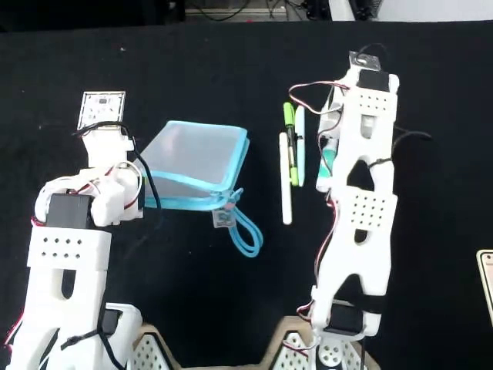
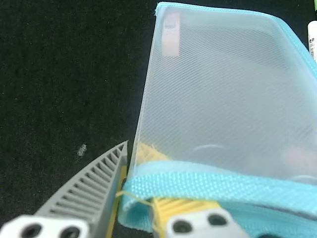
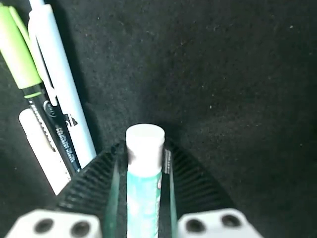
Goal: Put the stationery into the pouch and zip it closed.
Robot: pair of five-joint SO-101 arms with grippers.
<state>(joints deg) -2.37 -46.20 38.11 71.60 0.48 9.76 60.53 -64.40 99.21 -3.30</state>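
A translucent pouch (image 1: 196,162) with light blue trim lies left of centre, and its mesh side (image 2: 223,99) fills the left wrist view. My left gripper (image 1: 139,182) is shut on the pouch's near left edge, with the blue hem between its fingers (image 2: 133,156). My right gripper (image 1: 326,176) is shut on a teal pen (image 1: 329,158) with a white cap (image 3: 144,141), held between its fingers (image 3: 144,153). Beside it on the table lie a green highlighter (image 1: 290,139) (image 3: 17,54), a light blue pen (image 1: 300,150) (image 3: 59,84) and a white marker (image 1: 286,189) (image 3: 42,148).
The pouch's blue strap loop (image 1: 246,231) trails toward the table's middle. A printed tag (image 1: 102,109) sits on the left arm's far end. A pale card (image 1: 487,281) lies at the right edge. The table (image 1: 431,231) is covered in black cloth.
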